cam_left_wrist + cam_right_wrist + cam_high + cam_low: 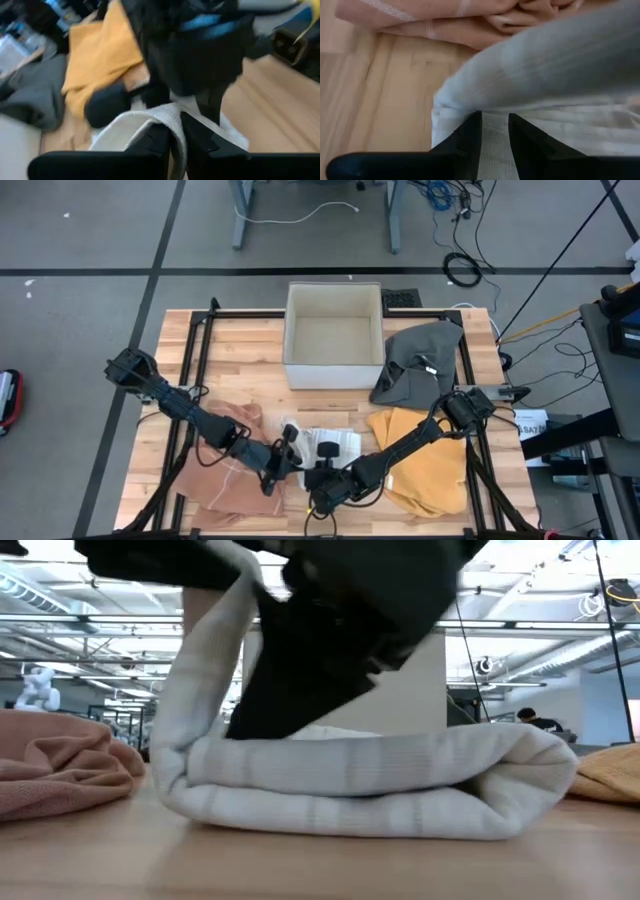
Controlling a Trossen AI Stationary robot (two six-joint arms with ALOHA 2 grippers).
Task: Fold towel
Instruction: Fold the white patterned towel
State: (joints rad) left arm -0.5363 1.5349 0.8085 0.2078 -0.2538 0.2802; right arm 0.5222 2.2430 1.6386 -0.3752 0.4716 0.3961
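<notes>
Between the two grippers lies the white ribbed towel (350, 795) — folded double, both grippers (285, 455) (325, 478) clamped on its edges.

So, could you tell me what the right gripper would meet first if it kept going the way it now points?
The right gripper is already pinching the white towel; past that fold, the pink towel lies next in line, though depth is hard to judge.

Both dark six-joint arms reach inward, meeting low at the near middle of the tabletop. Left end effector (283, 452): dark fingers nearly together, pinching white cloth between them. Right end effector (322, 480): fingers narrowly parted, cloth between them.
</notes>
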